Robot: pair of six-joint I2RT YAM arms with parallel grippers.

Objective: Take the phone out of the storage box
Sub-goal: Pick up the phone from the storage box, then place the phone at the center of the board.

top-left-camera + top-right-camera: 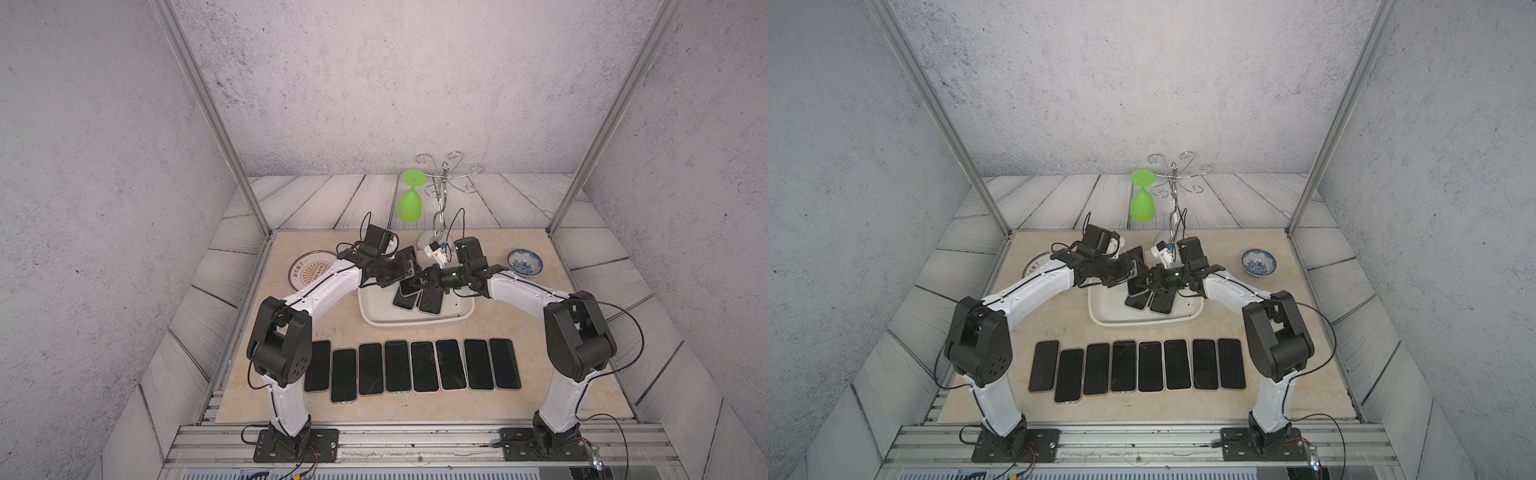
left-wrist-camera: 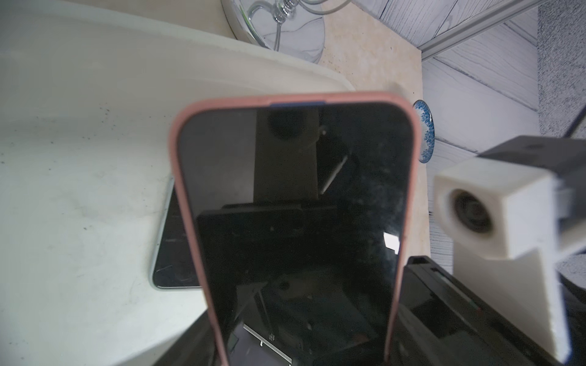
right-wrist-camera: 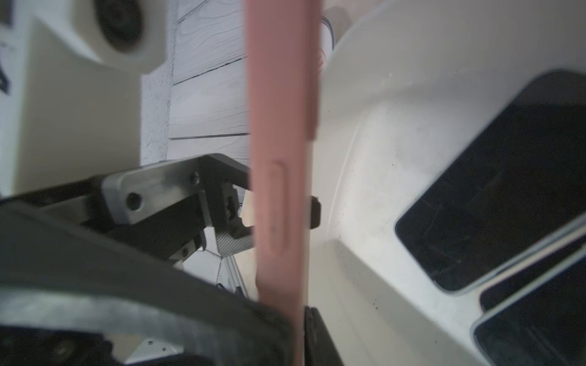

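Eight phones [image 1: 397, 365] lay nearest me, screens up, side by side in a row along the front edge of the worktop [image 1: 415, 409]. The second from the left sat a little closer to that edge than its neighbours. Behind them, about the middle of the worktop, sat the white box [image 1: 376, 309]. Both arms reached in over it, one from each side, until their hands almost met.

The pink-cased phone [image 2: 295, 190] was up off the box floor, held in the air over the far half of the box with its dark screen toward the left wrist camera. The left hand [image 1: 405, 270] gripped it by one end, and the rest of the phone stuck out past its jaws. The right hand [image 1: 417, 284] was on it as well. In the right wrist view the pink edge ran straight down between that hand's jaws, which were closed against the case with no gap that I could see.

Under the raised phone, two more phones [image 1: 430, 302] lay flat in the box, side by side with their screens up. The left part of the box floor was bare.

A round orange-patterned plate [image 1: 309, 270] lay toward the far left corner of the worktop, partly hidden by the left arm. A small blue-and-white bowl [image 1: 525, 262] stood toward the far right corner. At the far edge, behind the box, stood a wire rack [image 1: 424, 243] with a green glass [image 1: 410, 203] hanging from it upside down.
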